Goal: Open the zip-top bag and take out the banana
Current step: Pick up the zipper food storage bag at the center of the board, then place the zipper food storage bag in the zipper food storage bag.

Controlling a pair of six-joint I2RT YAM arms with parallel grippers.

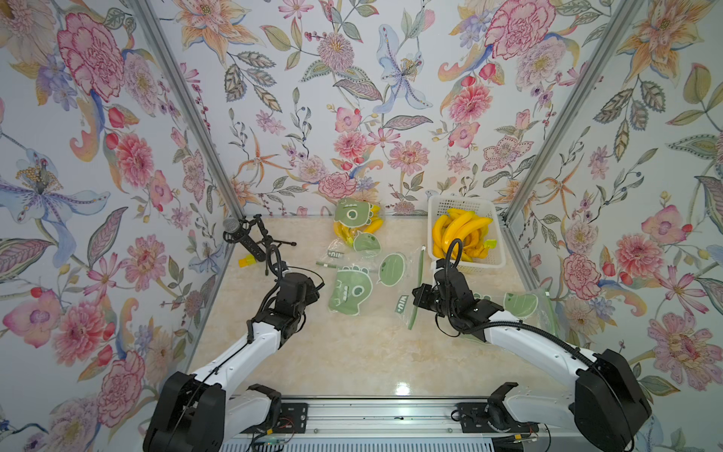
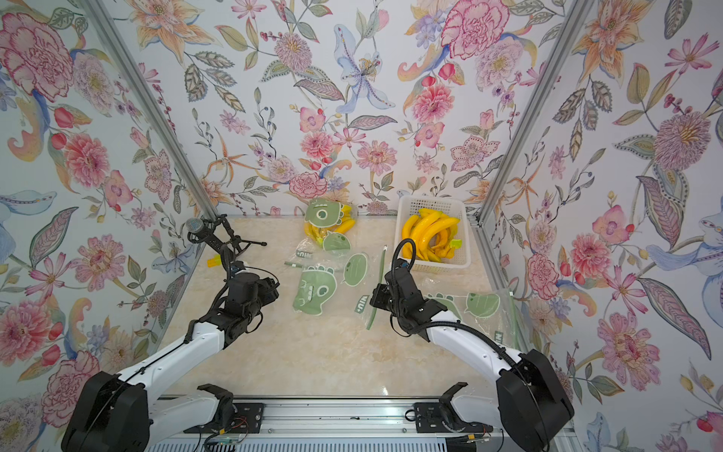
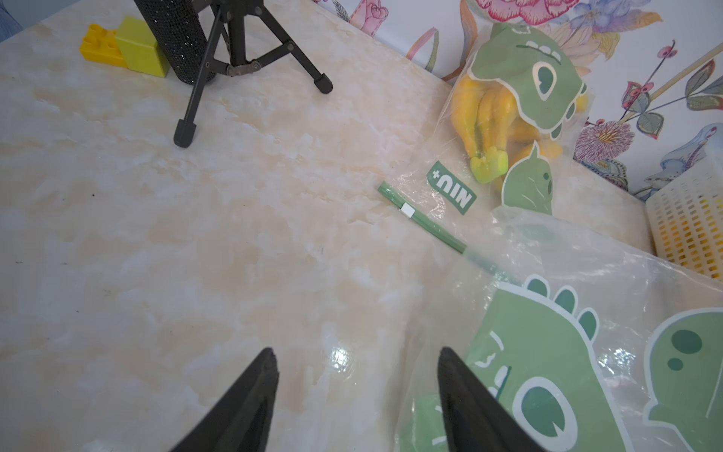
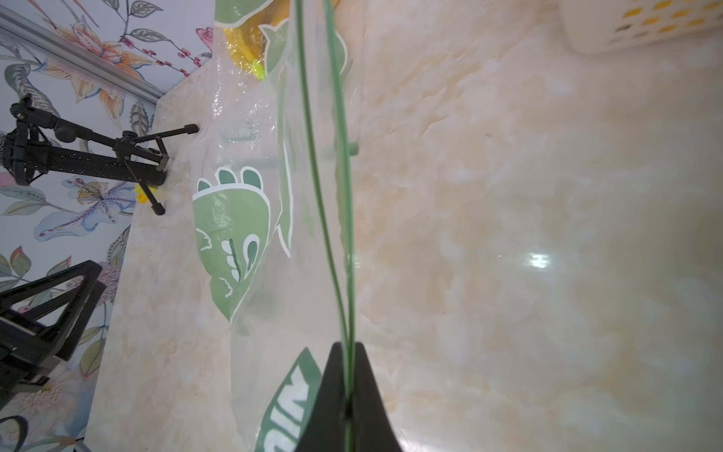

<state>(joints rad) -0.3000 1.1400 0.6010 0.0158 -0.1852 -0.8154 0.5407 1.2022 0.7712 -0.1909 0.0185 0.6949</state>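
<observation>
A clear zip-top bag with green dinosaur prints is held up over the middle of the table. My right gripper is shut on its green zip strip, whose two lips stand parted further along. My left gripper is open well above the table at this bag's left edge, with nothing between its fingers. A second printed bag leans on the back wall with a yellow banana bunch inside. Its zip strip lies shut on the table.
A white basket with several bananas stands at the back right. A third printed bag lies under my right arm. A black microphone on a tripod and a yellow block sit at the back left.
</observation>
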